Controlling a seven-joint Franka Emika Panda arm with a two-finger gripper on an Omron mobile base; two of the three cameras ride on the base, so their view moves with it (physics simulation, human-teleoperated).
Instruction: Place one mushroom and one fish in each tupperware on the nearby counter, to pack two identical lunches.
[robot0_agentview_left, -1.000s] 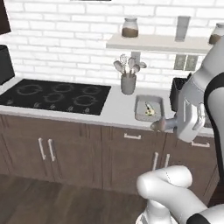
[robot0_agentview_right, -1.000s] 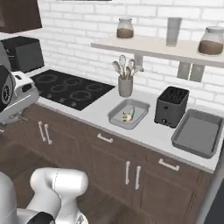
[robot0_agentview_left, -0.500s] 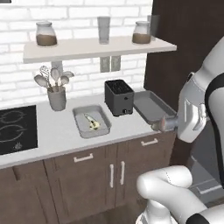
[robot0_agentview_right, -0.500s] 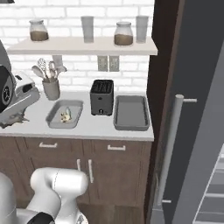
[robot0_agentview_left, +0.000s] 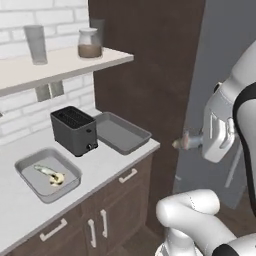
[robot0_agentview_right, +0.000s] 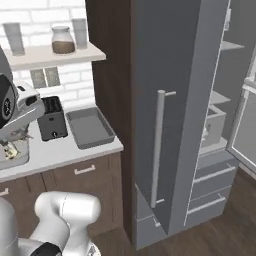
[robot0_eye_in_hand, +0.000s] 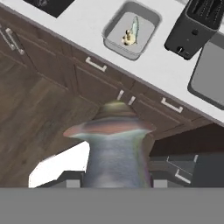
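Fridge (robot0_agentview_right: 180, 115): tall grey unit right of the counter run, one door open with a long handle, shelves showing beyond it.
Counter (robot0_agentview_left: 102, 161): off-white top carrying both trays, with a black toaster (robot0_agentview_left: 74, 131) between them.
Empty tupperware (robot0_agentview_left: 121, 134): at the counter's end just beside the toaster, with nothing in it.
Filled tupperware (robot0_agentview_left: 22, 167): on the toaster's other side, with one packed fish (robot0_agentview_left: 44, 170) and one mushroom (robot0_agentview_left: 56, 178) lying close together; this lunch looks complete.
Gripper (robot0_agentview_left: 191, 142): out over the floor, well apart from the counter, jaws partly closed around a small item.
Held fish (robot0_eye_in_hand: 116, 148): silvery grey and flared at the end facing the camera; I take it for the second fish, though the end-on angle leaves some doubt.
Step in hand: carrying the catch away from the second tray.
Next move: swing the hand back over the empty tupperware, lower it inside the rim, then release; a mushroom would remain to fetch.
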